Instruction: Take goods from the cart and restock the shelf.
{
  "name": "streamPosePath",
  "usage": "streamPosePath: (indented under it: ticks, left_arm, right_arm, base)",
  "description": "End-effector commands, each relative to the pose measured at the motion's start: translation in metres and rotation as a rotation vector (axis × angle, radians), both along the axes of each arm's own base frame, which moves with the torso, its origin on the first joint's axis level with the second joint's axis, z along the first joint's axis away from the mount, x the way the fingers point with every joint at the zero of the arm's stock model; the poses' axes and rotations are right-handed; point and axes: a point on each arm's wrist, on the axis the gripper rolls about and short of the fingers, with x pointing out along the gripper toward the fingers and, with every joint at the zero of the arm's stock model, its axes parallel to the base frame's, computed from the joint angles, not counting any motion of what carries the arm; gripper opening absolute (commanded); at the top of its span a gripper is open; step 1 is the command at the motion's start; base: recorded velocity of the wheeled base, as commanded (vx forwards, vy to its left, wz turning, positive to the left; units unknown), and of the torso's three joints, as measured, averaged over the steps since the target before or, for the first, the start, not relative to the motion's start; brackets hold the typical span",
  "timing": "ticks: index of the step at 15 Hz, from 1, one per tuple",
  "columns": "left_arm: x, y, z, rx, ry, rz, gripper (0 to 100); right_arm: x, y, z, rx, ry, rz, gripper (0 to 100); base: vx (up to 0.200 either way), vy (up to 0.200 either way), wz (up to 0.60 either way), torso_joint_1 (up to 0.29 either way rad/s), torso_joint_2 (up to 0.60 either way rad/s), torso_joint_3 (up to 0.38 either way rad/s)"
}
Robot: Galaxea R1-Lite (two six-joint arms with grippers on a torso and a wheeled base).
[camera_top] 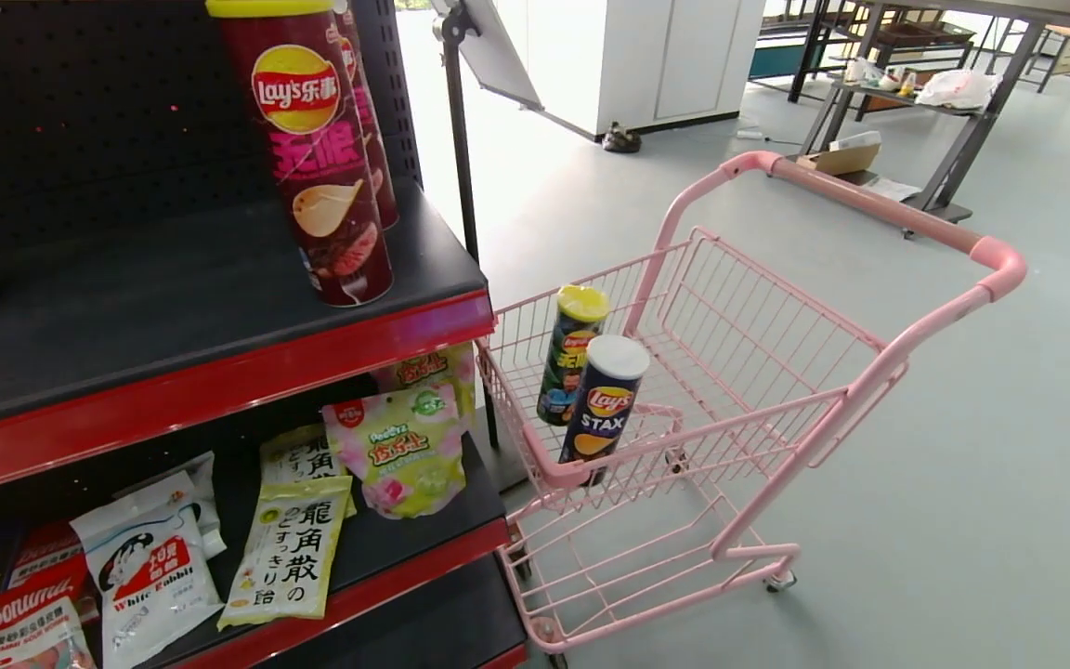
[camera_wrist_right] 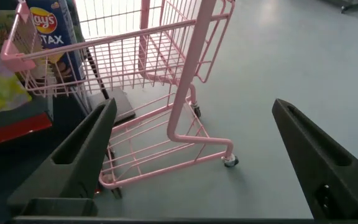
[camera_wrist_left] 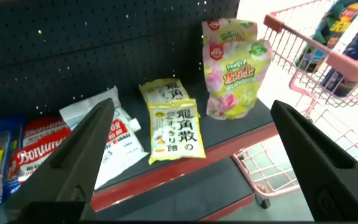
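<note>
A pink wire cart (camera_top: pixel 869 367) stands to the right of the shelf (camera_top: pixel 219 362). Two chip cans stand upright in its basket: a dark blue one with a white lid (camera_top: pixel 602 400) and a black one with a yellow lid (camera_top: pixel 570 353). On the upper shelf board stand two tall maroon chip cans (camera_top: pixel 317 149). My left gripper (camera_wrist_left: pixel 191 155) is open in front of the lower shelf's snack bags (camera_wrist_left: pixel 176 127). My right gripper (camera_wrist_right: pixel 194 155) is open over the floor beside the cart (camera_wrist_right: pixel 185 81), with the blue can (camera_wrist_right: pixel 51 37) behind the cart's wire wall.
The lower shelf board holds a green-pink pouch (camera_top: pixel 400 446), yellow candy bags (camera_top: pixel 289 548) and white and red bags (camera_top: pixel 150 567). A stand pole (camera_top: pixel 459 139) rises behind the cart. Tables (camera_top: pixel 916 84) stand far back. Grey floor (camera_top: pixel 962 511) lies open to the right.
</note>
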Motion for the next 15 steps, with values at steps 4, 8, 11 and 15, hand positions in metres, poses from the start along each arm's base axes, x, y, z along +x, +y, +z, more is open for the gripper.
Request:
streamPosePath:
  ticks: [4, 8, 11, 15]
  left_arm:
    - [0.0, 0.0, 0.0, 0.0, -0.001, -0.001, 100]
    - [0.0, 0.0, 0.0, 0.0, -0.001, -0.001, 100]
    - [0.0, 0.0, 0.0, 0.0, -0.001, -0.001, 100]
    - [0.0, 0.0, 0.0, -0.002, -0.001, -0.001, 100]
  right_arm:
    - [0.0, 0.0, 0.001, -0.013, -0.001, 0.009, 100]
    - [0.081, 0.005, 0.177, 0.116, 0.057, 0.149, 100]
    - [0.173, 0.03, 0.158, 0.065, 0.196, 0.353, 100]
    - [0.239, 0.054, 0.099, 0.105, 0.35, 0.589, 100]
  base:
    - [0.0, 0.0, 0.0, -0.041, 0.16, 0.123]
    - [0.0, 0.0, 0.0, 0.0, 0.0, 0.0]
    - [0.0, 0.0, 0.0, 0.0, 0.0, 0.0]
    - [0.0, 0.0, 0.0, 0.0, 0.0, 0.0]
